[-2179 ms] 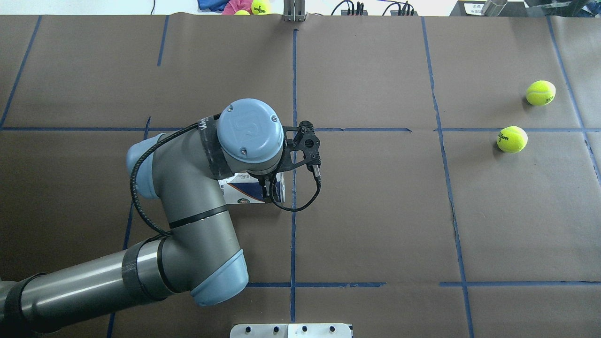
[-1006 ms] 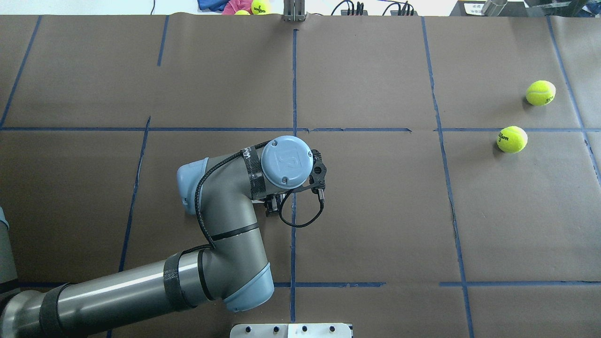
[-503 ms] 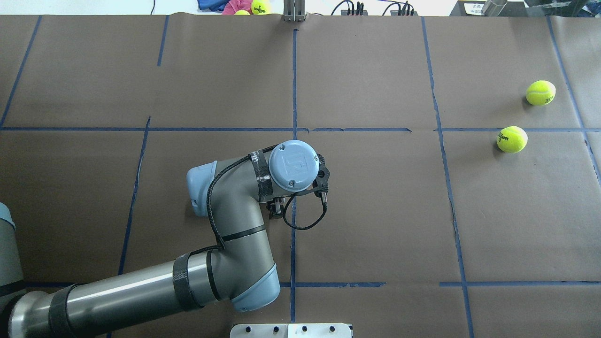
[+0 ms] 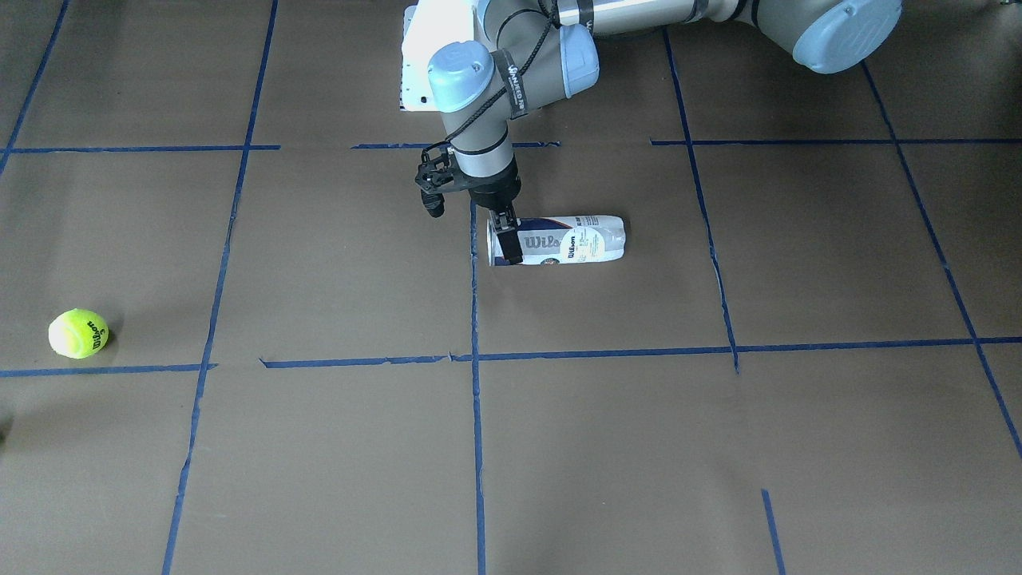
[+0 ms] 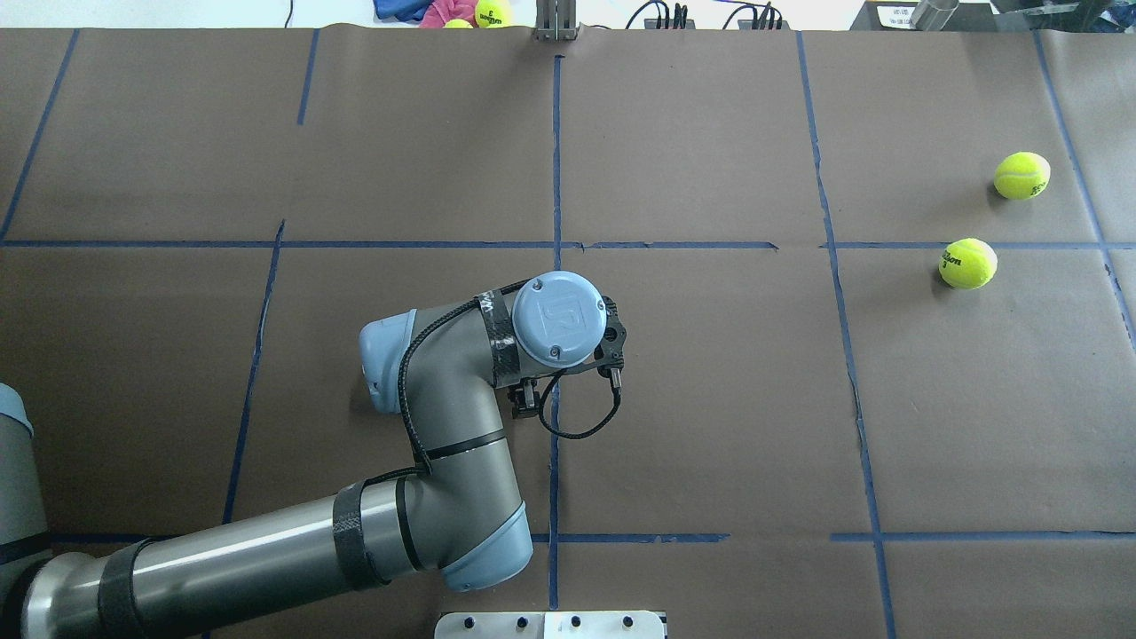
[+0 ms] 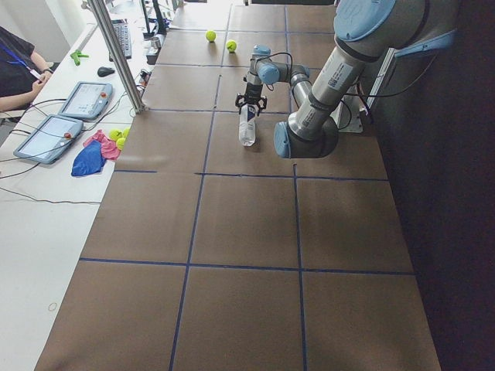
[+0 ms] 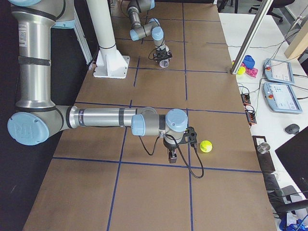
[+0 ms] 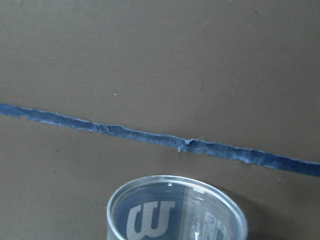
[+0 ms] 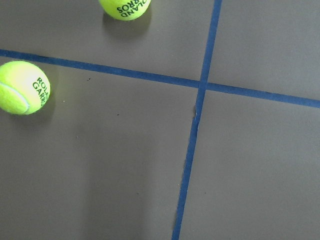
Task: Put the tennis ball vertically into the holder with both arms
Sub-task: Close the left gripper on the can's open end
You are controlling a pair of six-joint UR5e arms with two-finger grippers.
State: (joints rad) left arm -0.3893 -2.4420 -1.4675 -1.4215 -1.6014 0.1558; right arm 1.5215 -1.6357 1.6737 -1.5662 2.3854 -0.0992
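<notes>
The holder (image 4: pixel 571 239), a clear can with a navy and white label, lies on its side near the table's centre line. My left gripper (image 4: pixel 505 235) points down at a slight tilt over the can's open end, its fingers open and straddling the rim. The left wrist view shows the can's mouth (image 8: pixel 175 210). Two tennis balls (image 5: pixel 968 264) (image 5: pixel 1022 175) lie far right on the table. The right wrist view looks down on them (image 9: pixel 22 87). My right gripper (image 7: pixel 172 155) shows only in the exterior right view, raised well above the table. I cannot tell whether it is open.
Blue tape lines (image 5: pixel 555 160) divide the brown table cover. A white base plate (image 5: pixel 550 624) sits at the near edge. Spare balls and cloths (image 5: pixel 484 12) lie beyond the far edge. Tablets (image 6: pixel 85 100) and a metal post (image 6: pixel 116 54) stand on the operators' side.
My left arm has come down from high over the can to its open end and shifted slightly right. The can and the two balls have not moved.
</notes>
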